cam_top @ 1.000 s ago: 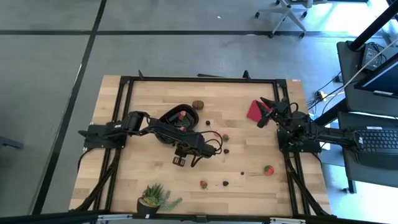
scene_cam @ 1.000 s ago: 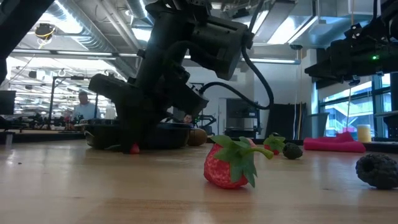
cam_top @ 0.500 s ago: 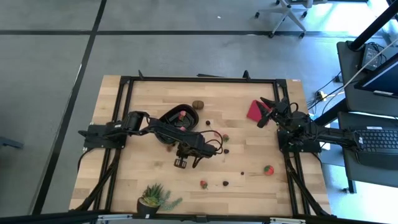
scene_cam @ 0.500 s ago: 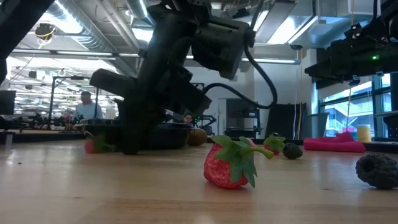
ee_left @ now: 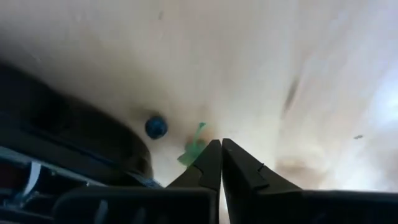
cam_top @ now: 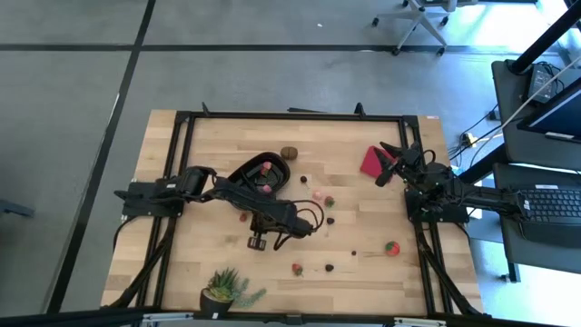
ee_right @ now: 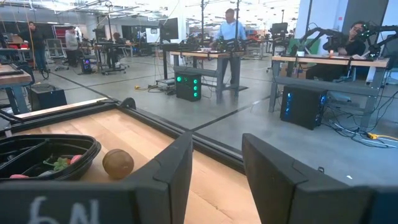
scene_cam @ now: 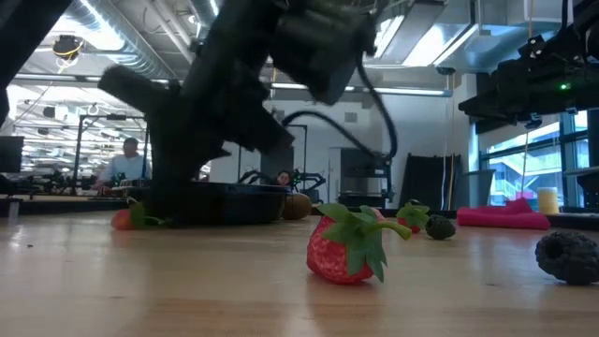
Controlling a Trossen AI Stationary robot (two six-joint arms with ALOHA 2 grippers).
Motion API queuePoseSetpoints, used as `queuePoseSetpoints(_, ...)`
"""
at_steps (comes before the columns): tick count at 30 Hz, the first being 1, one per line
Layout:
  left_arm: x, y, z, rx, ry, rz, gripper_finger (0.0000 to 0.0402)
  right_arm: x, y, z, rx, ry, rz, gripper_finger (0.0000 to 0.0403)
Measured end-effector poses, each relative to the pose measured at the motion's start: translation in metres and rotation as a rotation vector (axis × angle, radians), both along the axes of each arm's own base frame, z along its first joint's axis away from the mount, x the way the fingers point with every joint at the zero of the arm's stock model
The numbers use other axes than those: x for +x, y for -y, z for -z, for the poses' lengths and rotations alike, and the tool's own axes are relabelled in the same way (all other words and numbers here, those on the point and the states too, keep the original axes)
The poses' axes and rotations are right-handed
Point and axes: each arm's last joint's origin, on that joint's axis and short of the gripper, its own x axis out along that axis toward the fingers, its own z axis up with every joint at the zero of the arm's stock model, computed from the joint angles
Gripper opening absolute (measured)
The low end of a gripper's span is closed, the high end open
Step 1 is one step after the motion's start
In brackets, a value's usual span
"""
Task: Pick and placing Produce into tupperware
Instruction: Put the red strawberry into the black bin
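Judging progress, I see only a few red pieces in the tupperware (cam_top: 259, 170) left of centre. My left gripper (cam_top: 256, 242) is pinched together near it, apparently empty (most produce (cam_top: 391, 247) remains on the counter (cam_top: 363, 268)); right gripper (cam_top: 387, 163) waits apart, far right.

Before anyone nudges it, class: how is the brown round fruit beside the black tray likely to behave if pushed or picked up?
The brown fruit looks nearly spherical, so a push would probably send it rolling across the table. Its skin looks smooth and unbroken, so it is likely firm, yet might slip between narrow fingers. It sits just outside the tray, so a push toward the tray would probably stop at the wall.
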Motion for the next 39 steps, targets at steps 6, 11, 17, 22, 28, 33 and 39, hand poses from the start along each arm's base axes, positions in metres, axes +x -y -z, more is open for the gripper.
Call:
queuePoseSetpoints(6, -0.002, 0.015, -0.003, 0.01, 0.039, 0.011, 0.0007, 0.0, 0.0, 0.0, 0.0, 0.0, 0.0, 0.0142)
queuePoseSetpoints(11, -0.003, 0.015, -0.003, 0.032, 0.037, -0.026, 0.004, 0.0, 0.0, 0.0, 0.0, 0.0, 0.0, 0.0142)
queuePoseSetpoints(17, -0.005, 0.012, -0.004, 0.044, 0.011, -0.035, 0.0114, 0.0, 0.0, 0.0, 0.0, 0.0, 0.0, 0.0142)
queuePoseSetpoints(22, -0.003, 0.009, -0.004, 0.085, 0.032, -0.009, 0.0164, 0.0, 0.0, 0.0, 0.0, 0.0, 0.0, 0.0142)
queuePoseSetpoints(28, -0.001, 0.008, -0.004, 0.073, 0.042, -0.019, 0.018, 0.0, 0.0, 0.0, 0.0, 0.0, 0.0, 0.0142)
queuePoseSetpoints(33, -0.005, 0.007, -0.011, 0.043, 0.109, -0.025, 0.0174, 0.0, 0.0, 0.0, 0.0, -0.001, 0.0, 0.0142)
queuePoseSetpoints(39, -0.025, 0.002, -0.027, 0.006, 0.248, -0.098, 0.0166, 0.0, 0.0, 0.0, 0.001, -0.004, 0.0, 0.0142)
